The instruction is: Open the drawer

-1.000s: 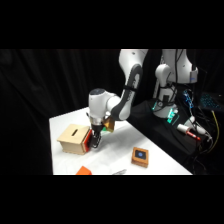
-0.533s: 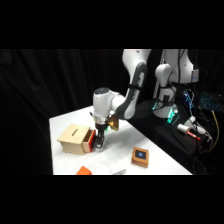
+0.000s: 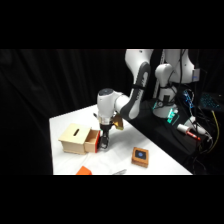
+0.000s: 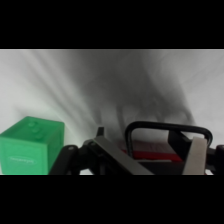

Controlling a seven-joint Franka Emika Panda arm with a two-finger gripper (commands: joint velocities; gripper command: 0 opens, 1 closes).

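The light wooden box (image 3: 74, 137) with a slot in its top stands at the table's left. Its drawer (image 3: 92, 141), reddish-brown at the front, sticks partly out of the box's right side. My gripper (image 3: 104, 144) comes down from above right at the drawer's front. In the wrist view the black loop handle (image 4: 165, 128) arches over the red drawer front (image 4: 150, 156), and my gripper (image 4: 157, 161) is open at it, with one pale finger (image 4: 195, 154) reaching up through the loop.
A flat orange-brown square block with a dark blue centre (image 3: 140, 156) lies at the front right. An orange object (image 3: 83, 171) sits at the table's front edge. A green block (image 4: 32, 145) shows beside the gripper in the wrist view. The arm's base (image 3: 170, 95) stands upper right.
The gripper has moved to the right, away from the box, and the drawer has slid out with it.
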